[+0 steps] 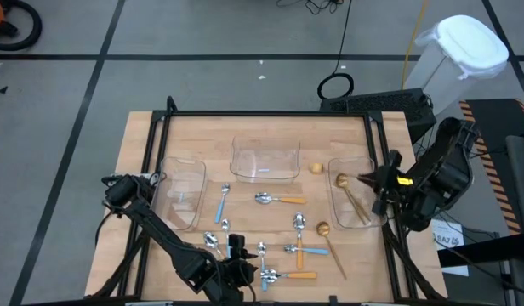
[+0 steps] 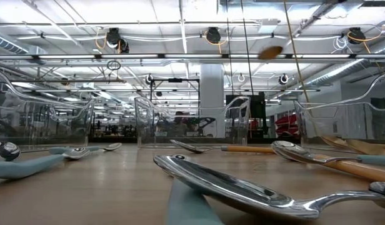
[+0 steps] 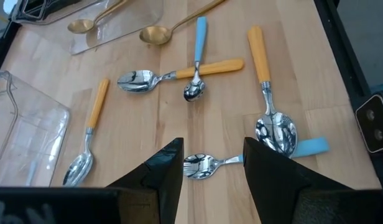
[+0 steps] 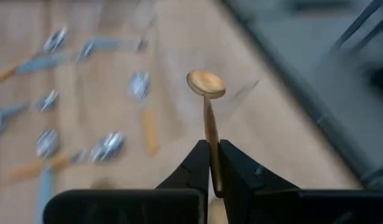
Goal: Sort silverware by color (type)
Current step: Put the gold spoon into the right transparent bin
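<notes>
Spoons with orange handles [image 3: 261, 55] and blue handles [image 3: 199, 37] lie scattered on the near half of the wooden table, and a gold spoon [image 1: 330, 242] lies at the near right. My left gripper [image 3: 213, 148] hovers open above a small silver-bowled spoon [image 3: 198, 165], touching nothing. My right gripper [image 4: 211, 155] is shut on a gold spoon [image 4: 206, 84], held in the air over the right clear tray [image 1: 371, 223]. That tray holds more gold spoons [image 1: 357, 206]. My right gripper pinches the gold spoon's handle [image 4: 209, 132] between its two fingers. The handle runs along the fingers, and the round bowl [image 1: 340, 180] sticks out ahead of the fingertips. The fingers slant down from the table's right side. The spoon is lifted clear of table and tray.
A clear tray [image 1: 170, 206] stands at the left and another [image 1: 245, 161] at the far middle. Seen from above, the held gold spoon's bowl [image 1: 316, 168] shows between the middle and right trays. A black frame [image 1: 270, 114] runs round the table. A white bin [image 1: 466, 51] stands beyond the far right corner.
</notes>
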